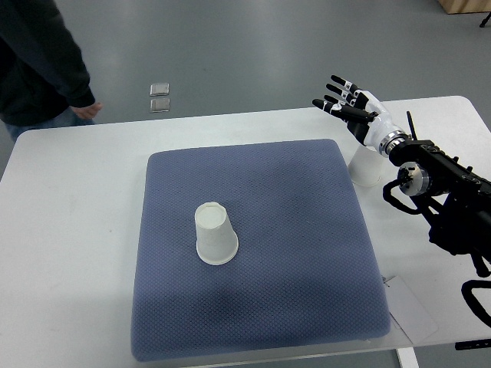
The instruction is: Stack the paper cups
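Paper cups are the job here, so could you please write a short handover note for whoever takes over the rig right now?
Right robot hand: open, fingers spread, holding nothing, raised over the table's far right, above the second cup.
Left robot hand: not in view.
Cup: upside down on the blue mat.
Second cup: on the table just off the mat's right edge, partly hidden by the wrist.
Done: nothing stacked.
Left: grasp one cup, set it over the other.

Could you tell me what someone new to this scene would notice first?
Probably the white paper cup standing upside down near the middle of the blue-grey padded mat. Next, the robot's right hand, black-and-white fingers spread, raised above a second white paper cup just off the mat's right edge. A person in a dark sleeve stands top left.
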Available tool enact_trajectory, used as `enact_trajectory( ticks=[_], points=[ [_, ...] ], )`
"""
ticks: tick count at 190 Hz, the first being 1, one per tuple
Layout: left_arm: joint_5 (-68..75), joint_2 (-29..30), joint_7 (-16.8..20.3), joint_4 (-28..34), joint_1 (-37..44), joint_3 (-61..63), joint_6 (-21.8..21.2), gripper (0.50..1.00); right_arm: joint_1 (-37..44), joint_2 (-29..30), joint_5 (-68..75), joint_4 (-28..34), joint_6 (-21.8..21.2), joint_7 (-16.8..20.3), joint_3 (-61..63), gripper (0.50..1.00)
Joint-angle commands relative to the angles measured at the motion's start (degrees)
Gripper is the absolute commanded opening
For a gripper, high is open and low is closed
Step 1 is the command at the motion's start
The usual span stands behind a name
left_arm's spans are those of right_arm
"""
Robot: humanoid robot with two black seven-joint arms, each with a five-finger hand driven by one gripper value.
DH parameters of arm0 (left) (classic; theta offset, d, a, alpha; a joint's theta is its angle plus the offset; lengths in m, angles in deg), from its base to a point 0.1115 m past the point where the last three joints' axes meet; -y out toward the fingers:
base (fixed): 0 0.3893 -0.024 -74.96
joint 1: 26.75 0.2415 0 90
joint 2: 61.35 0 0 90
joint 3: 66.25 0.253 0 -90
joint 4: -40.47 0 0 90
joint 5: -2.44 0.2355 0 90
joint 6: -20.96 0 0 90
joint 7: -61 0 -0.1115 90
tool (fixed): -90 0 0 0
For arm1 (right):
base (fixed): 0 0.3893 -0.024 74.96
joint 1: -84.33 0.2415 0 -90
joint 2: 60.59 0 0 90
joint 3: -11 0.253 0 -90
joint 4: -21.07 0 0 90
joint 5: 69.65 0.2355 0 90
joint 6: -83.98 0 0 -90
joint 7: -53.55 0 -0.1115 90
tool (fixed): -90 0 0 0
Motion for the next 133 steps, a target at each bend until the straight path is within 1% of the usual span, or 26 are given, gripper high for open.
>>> enact_trajectory(
  ticks=[1,109,133],
  points=[
    [0.0,0.0,0.0,0.0,0.0,-0.1,0.0,1.0,0.0,0.0,0.0,0.0,0.0,0.0,0.0,0.932],
    [0.0,0.0,-0.1,0.0,0.0,0.0,0.0,1.0,1.0,-0.3,-0.1,-0.1,0.0,0.0,-0.2,0.932],
    [0.0,0.0,-0.1,0.0,0.0,0.0,0.0,1.0,2.4,-0.7,-0.8,-0.1,-0.3,0.0,-1.0,0.932]
  ],
)
